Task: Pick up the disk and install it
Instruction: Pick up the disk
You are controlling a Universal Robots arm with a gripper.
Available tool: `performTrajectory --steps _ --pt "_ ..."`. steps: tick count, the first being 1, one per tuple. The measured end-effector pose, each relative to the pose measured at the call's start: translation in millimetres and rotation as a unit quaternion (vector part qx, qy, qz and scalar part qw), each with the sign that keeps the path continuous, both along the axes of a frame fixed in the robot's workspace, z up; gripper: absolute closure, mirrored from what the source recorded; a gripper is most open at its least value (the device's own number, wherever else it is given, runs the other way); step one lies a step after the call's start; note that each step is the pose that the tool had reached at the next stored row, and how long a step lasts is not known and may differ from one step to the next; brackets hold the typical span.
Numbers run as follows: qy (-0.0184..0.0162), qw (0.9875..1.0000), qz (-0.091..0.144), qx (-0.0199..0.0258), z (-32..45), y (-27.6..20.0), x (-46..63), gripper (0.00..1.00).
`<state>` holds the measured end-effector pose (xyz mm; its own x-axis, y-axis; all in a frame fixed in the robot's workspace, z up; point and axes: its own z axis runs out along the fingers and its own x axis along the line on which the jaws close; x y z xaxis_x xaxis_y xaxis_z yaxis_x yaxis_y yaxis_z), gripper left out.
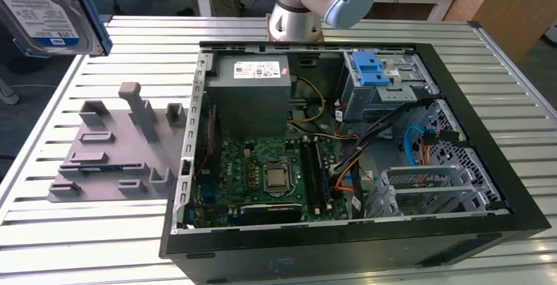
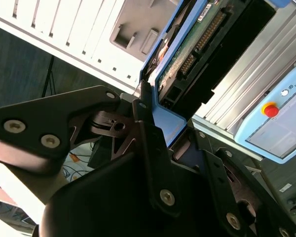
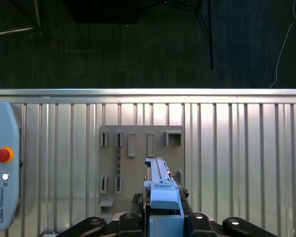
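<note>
Your gripper (image 2: 168, 126) is clamped on the disk (image 1: 48, 11) by its blue frame, up in the air at ten o'clock from the open computer case (image 1: 348, 249) in the exterior view, so carry it level, slowly, clear of its wall.

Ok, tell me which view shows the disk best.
The exterior view: the disk shows its labelled face and blue frame edge, though cropped at the picture's corner. The second wrist view shows its circuit-board side clamped in the gripper; the first wrist view shows it edge-on.
</note>
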<state>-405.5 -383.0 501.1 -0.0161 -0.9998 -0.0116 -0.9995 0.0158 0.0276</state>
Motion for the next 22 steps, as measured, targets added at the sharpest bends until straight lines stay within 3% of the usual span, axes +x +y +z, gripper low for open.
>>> performTrajectory --steps 10,14,22 --pt "0.0025 1.0000 0.000 0.0000 0.0 -0.4 17.6 0.64" --pt "0.0028 1.0000 0.000 0.0000 0.0 -1.4 19.6 0.64" --pt "0.0028 1.0000 0.000 -0.0004 -0.1 -10.9 20.8 0.64"
